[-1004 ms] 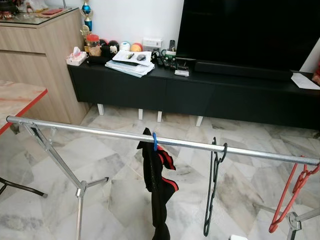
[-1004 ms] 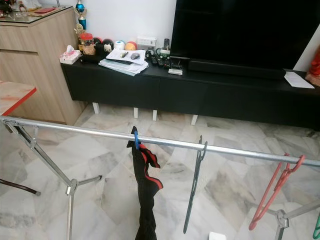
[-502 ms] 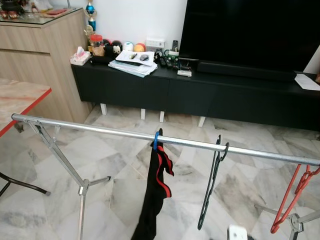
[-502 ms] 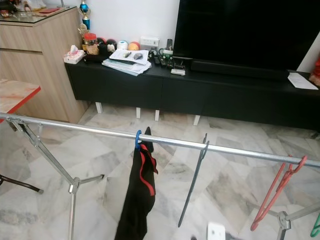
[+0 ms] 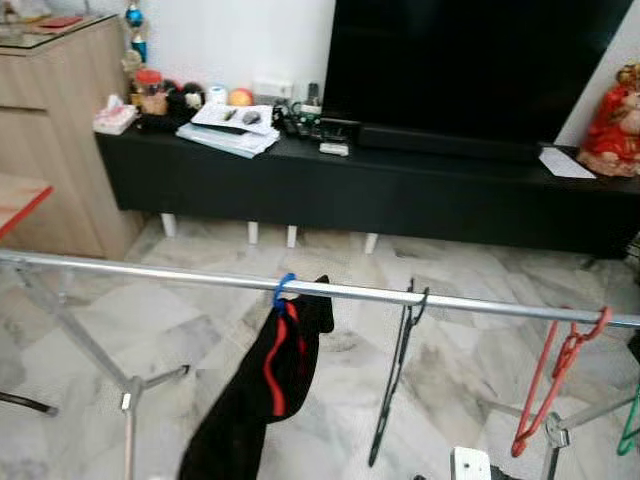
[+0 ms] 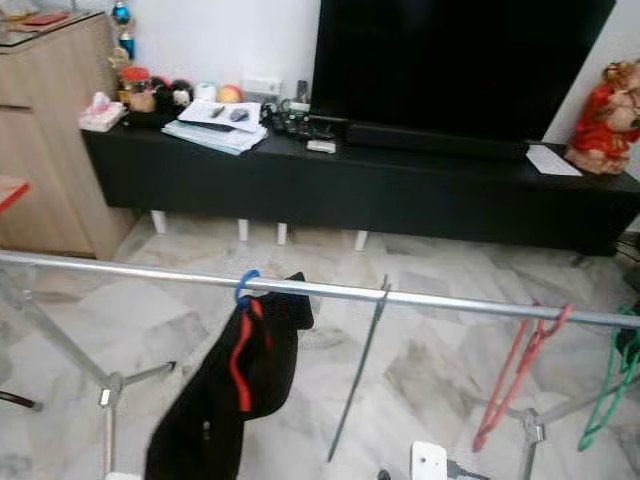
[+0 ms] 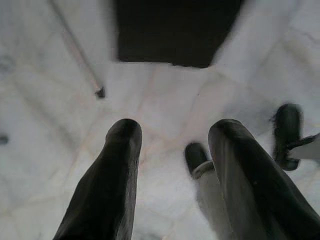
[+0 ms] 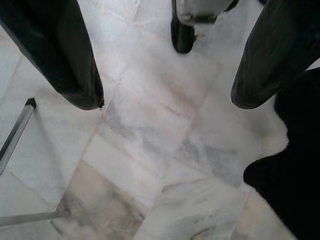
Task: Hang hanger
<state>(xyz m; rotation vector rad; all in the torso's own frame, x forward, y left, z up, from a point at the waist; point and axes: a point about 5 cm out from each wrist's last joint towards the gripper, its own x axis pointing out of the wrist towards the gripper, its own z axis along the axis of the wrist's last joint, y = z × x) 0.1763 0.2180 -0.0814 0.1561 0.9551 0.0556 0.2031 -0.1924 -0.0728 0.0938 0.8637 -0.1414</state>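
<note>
A silver clothes rail (image 5: 480,303) runs across in front of me. On it hangs a blue hanger (image 5: 284,290) with a black and red garment (image 5: 262,385) that slants down toward my left. Further right hang a bare black hanger (image 5: 398,385), a red hanger (image 5: 553,378) and a green hanger (image 6: 610,385). In the left wrist view my left gripper (image 7: 175,132) is open over the marble floor with nothing between its fingers. My right gripper (image 8: 167,100) is open too, also pointing down at the floor, with the black garment (image 8: 295,165) beside it.
Behind the rail stand a low black TV console (image 5: 380,190) with a large TV (image 5: 470,60), papers and small items. A wooden cabinet (image 5: 50,130) is at far left, a red figurine (image 5: 608,120) at far right. The rack's legs (image 5: 125,400) spread over the marble floor.
The camera has turned to the right, bringing the figurine and the green hanger into view. The black garment has swung out toward my left and now hangs slanted.
</note>
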